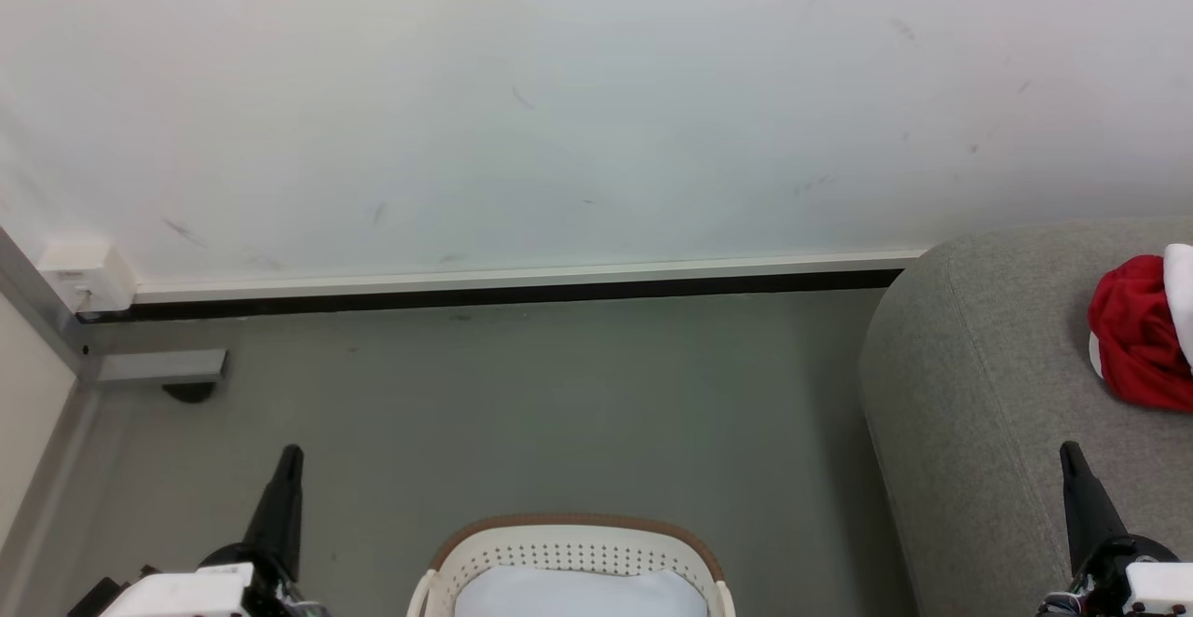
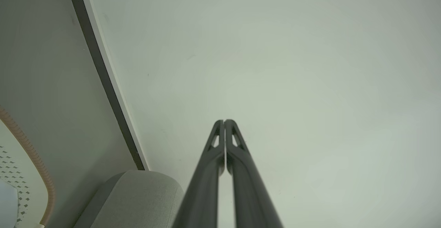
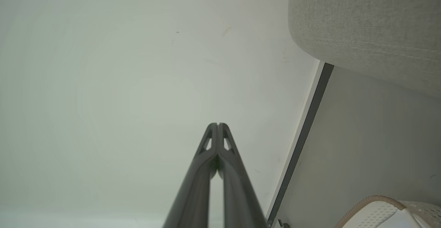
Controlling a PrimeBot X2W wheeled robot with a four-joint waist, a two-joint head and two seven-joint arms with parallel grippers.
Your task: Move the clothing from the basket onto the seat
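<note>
One basket (image 1: pixel 578 522) stands on the floor (image 1: pixel 559 393) between the two pincers, lower than their tips and nearer the robot. Its cream wall of small holes and its brown rim show. Inside it lies a pale, smooth surface (image 1: pixel 578 594); whether that is fabric or the basket's own bottom cannot be told. No red shows in the part of it that is visible. The picture's bottom edge cuts off the near half of the basket.

One seat (image 1: pixel 979 375) rises to the right of the basket, and its rounded edge passes under the right gripper (image 1: pixel 1070 449). One piece of clothing (image 1: pixel 1137 337), red with a white panel, lies bunched on the seat ahead and to the right of that pincer's tip, apart from it. The picture's right edge cuts it off.

The left gripper (image 1: pixel 292 454) hangs over the floor to the left of the basket. Both pincers have their fingers pressed together with nothing between them, pointing toward the wall (image 1: pixel 559 114).
</note>
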